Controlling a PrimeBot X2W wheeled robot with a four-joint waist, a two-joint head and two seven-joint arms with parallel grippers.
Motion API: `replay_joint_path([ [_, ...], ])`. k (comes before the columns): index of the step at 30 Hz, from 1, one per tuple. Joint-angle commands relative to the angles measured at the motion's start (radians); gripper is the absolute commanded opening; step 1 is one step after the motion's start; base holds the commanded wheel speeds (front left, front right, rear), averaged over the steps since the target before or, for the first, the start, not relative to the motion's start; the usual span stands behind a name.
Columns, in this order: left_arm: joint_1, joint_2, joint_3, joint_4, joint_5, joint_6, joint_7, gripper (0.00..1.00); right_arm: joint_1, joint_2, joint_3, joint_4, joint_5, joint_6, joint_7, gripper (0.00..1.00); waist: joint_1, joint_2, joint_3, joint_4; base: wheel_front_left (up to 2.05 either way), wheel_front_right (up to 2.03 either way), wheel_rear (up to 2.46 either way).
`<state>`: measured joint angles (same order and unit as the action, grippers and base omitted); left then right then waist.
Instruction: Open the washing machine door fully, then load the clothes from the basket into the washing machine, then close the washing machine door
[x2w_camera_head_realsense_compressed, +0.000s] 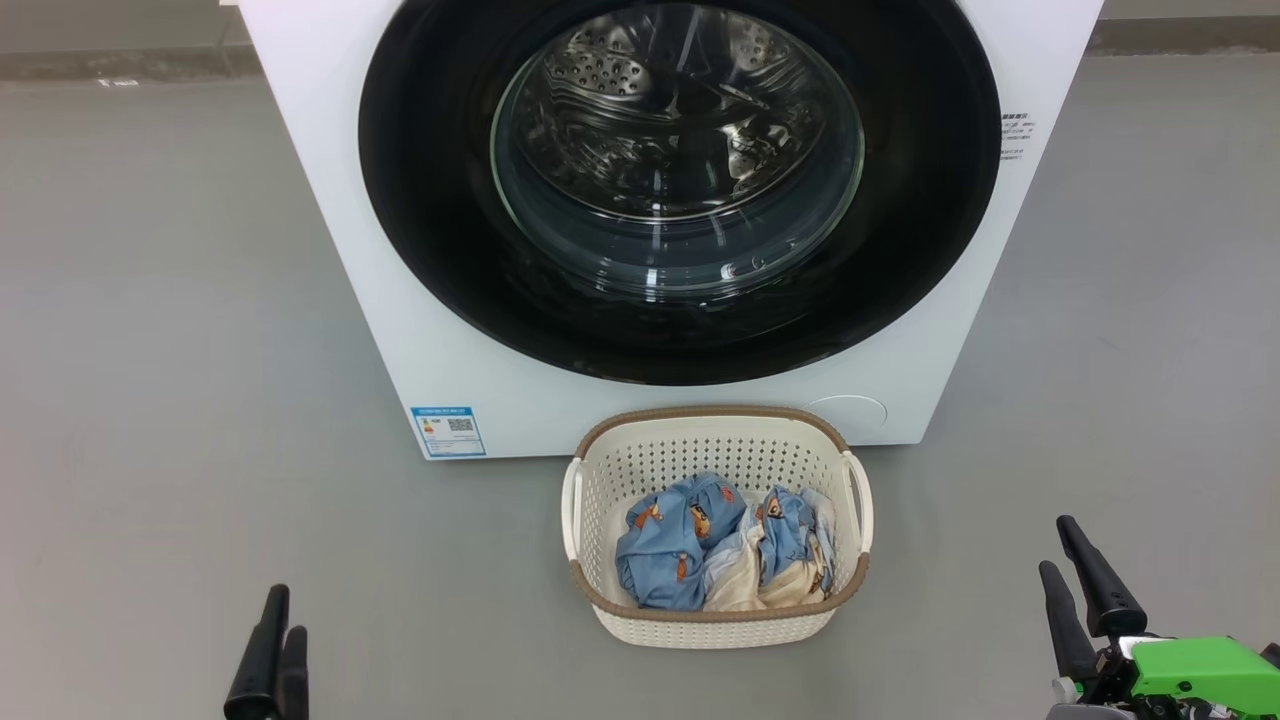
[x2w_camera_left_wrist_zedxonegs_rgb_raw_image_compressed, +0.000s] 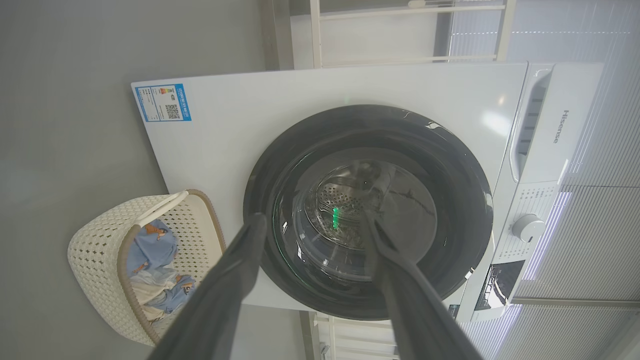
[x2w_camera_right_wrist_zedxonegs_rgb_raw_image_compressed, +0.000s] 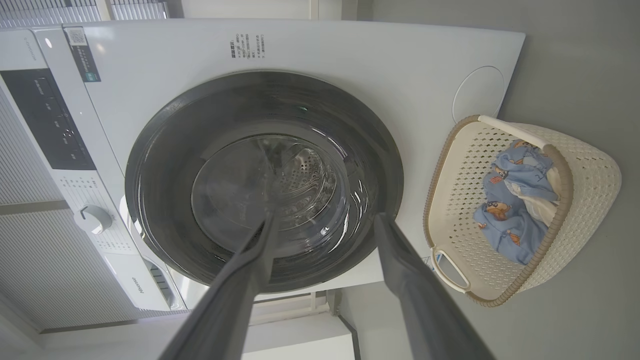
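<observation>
Smooth grey floor; white rail frame, ribbed pale panelling in background.

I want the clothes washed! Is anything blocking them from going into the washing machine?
Yes. The washing machine door is shut over the drum, just behind the basket. The clothes cannot go in until it opens. Nothing else visible stands between them.
</observation>
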<state>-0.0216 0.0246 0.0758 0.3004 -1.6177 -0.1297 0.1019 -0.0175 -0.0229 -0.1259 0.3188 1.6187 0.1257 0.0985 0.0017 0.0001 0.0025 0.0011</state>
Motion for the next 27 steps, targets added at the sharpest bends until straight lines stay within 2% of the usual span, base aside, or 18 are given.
replay_joint_path([
  [1,-0.027,0.013,0.002,-0.032,0.009,0.000,-0.013,1.00,-0.031,-0.011,0.009,-0.029,-0.010,0.000,-0.012,1.00,0.0002,-0.0001,-0.001,0.001,0.00,0.00,0.00],
  [5,-0.026,0.019,-0.004,-0.041,0.022,0.000,-0.026,1.00,-0.035,-0.015,0.018,-0.030,-0.030,0.001,-0.025,1.00,-0.0015,-0.0001,0.001,0.002,0.00,0.00,0.00],
  [15,-0.028,0.041,-0.026,-0.055,0.086,0.000,-0.057,1.00,-0.046,-0.026,0.036,-0.034,-0.110,0.001,-0.052,1.00,-0.0016,-0.0001,0.002,0.003,0.00,0.00,0.00],
  [27,-0.026,0.053,-0.036,-0.085,0.219,0.000,-0.092,1.00,-0.059,-0.044,0.070,-0.043,-0.242,0.001,-0.087,1.00,-0.0016,-0.0001,0.000,0.004,0.00,0.00,0.00],
])
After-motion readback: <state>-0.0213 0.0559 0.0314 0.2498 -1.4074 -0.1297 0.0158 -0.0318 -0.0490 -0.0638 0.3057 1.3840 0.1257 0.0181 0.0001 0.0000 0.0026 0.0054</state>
